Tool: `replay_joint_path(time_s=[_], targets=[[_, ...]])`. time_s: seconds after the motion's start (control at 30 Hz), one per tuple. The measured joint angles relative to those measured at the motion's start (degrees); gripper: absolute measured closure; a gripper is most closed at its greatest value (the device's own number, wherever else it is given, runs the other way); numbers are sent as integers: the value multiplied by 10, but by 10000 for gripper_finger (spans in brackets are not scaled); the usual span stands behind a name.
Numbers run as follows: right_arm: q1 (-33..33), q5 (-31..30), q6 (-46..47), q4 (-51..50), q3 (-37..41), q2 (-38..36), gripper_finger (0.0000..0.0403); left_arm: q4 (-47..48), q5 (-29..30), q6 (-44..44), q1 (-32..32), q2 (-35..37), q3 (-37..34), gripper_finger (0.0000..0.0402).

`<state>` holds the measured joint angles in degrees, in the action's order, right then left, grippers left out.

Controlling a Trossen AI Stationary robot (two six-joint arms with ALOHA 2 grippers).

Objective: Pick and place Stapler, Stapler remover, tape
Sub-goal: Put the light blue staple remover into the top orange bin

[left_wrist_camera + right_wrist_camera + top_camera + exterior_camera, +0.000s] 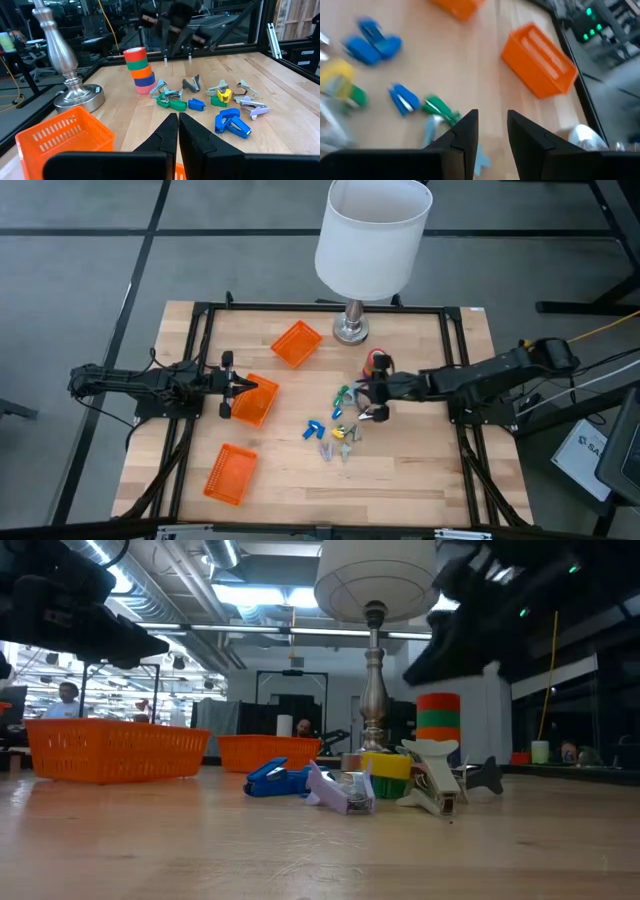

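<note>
Table [400,470]: light wood, black frame round the edge.
Lamp [371,235]: white shade, metal base at the far edge.
Baskets: three orange ones; far [296,343], middle [255,402], near [230,475].
Left gripper [238,386]: fingers pressed together, empty, over the middle basket's edge.
Right gripper [368,402]: fingers parted, nothing between them, above the clutter.
Tape [139,70]: rolls stacked upright, near the lamp base, beside the right gripper.
Small pieces [338,430]: blue, green, yellow and pale ones scattered mid-table; stapler and remover cannot be told apart among them.
</note>
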<state>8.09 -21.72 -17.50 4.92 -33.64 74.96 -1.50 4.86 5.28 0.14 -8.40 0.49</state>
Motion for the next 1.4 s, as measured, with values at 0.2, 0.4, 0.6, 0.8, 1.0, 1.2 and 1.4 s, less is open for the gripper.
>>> replay_joint_path(time_s=[0.2,0.4,0.6,0.8,1.0,1.2,1.4], targets=[[-4,-48,-9,-65,-32,65,295,0,0,0,0,0,0,389],[-4,-68,-14,-153,-68,105,295,0,0,0,0,0,0,391],[-4,-48,-52,-172,-69,122,295,0,0,0,0,0,0,390],[-3,-37,-53,-167,-69,135,295,0,0,0,0,0,0,389],[-3,-37,-53,-151,-70,151,295,0,0,0,0,0,0,391],[-4,-41,-78,-131,-70,167,295,0,0,0,0,0,0,389],[-4,-48,-86,-125,-70,168,312,0,0,0,0,0,0,391]])
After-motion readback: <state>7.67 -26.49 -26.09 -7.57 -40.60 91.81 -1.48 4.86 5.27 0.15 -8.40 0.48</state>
